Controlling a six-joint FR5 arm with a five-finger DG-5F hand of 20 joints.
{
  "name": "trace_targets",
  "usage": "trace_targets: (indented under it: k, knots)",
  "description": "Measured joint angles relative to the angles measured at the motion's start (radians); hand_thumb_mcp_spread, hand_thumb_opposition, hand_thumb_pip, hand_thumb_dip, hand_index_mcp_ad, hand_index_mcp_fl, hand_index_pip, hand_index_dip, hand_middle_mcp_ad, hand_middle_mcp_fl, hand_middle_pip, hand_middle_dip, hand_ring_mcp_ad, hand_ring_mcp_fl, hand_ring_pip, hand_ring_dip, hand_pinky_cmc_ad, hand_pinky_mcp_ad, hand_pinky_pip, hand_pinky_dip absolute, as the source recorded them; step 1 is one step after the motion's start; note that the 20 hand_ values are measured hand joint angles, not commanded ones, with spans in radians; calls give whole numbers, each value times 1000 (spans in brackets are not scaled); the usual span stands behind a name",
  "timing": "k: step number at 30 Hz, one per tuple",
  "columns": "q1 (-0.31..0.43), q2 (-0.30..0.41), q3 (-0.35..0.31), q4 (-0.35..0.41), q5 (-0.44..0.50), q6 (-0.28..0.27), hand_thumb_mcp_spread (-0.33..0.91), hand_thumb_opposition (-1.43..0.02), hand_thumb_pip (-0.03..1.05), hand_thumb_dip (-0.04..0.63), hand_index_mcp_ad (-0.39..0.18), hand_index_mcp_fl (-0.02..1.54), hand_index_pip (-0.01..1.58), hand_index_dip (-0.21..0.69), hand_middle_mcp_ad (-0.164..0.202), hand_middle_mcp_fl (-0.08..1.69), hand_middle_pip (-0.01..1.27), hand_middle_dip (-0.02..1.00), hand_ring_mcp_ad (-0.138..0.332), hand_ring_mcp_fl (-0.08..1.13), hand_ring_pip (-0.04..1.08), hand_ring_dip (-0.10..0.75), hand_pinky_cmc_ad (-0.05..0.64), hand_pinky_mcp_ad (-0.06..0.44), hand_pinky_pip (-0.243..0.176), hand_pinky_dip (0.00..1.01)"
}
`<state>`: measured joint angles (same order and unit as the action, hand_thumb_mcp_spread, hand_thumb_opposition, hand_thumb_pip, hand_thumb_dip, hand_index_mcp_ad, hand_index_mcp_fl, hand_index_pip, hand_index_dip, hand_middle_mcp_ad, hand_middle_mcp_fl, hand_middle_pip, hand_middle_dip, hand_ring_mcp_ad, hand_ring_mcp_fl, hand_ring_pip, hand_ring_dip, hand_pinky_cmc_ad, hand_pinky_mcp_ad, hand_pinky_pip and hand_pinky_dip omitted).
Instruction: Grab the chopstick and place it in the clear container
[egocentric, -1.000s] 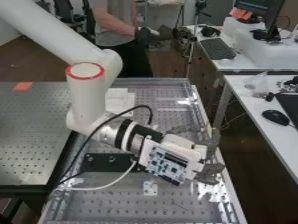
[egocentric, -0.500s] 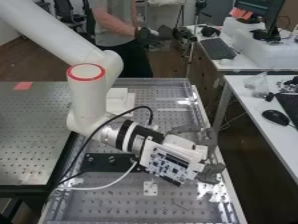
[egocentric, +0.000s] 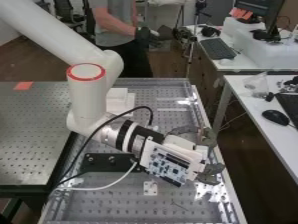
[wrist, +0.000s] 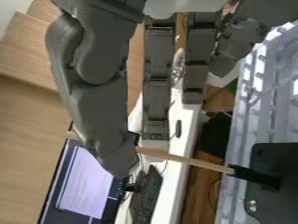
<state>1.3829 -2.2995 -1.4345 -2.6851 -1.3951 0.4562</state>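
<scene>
1. Your hand (egocentric: 211, 170) is at the table (egocentric: 120, 205) edge, fingers (wrist: 156, 95) fairly straight and open.
2. The chopstick (wrist: 183, 159) has one end in a black holder (wrist: 251, 176); the thumb (wrist: 110, 120) overlaps it, contact unclear.
3. You likely have everything left: grip, lift, then place it in the clear container.

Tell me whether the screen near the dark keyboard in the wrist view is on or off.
On: the screen glows, plainly brighter than its dark frame.
</scene>
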Motion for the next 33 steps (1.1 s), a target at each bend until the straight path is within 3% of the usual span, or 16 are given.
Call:
trace_targets:
  k: [2, 5, 7, 13, 33]
  knots:
    - [0, -1, 5, -6, 2, -12, 719, -1066, 447, 298, -281, 977, 784, 300, -58, 1203, 258, 670, 131, 510, 110, 332, 468, 185, -16, 176]
    - [0, -2, 10, -11, 12, -21, 738, -1077, 450, 298, -216, 995, 761, 316, -80, 1223, 262, 668, 131, 501, 108, 332, 468, 180, -10, 178]
    - [2, -2, 11, -10, 24, -29, 747, -1077, 450, 298, -185, 1011, 763, 330, -82, 1218, 262, 670, 134, 529, 108, 332, 468, 201, -10, 178]
    - [7, -1, 10, 7, 46, -48, 792, -1084, 447, 298, -113, 1086, 663, 332, -80, 1272, 237, 668, 129, 574, 113, 332, 485, 201, -9, 178]
    - [33, 25, 61, 4, 56, -160, 805, -1100, 431, 298, -105, 1223, 468, 349, -66, 1349, 173, 635, 131, 625, 113, 332, 497, 215, -2, 180]
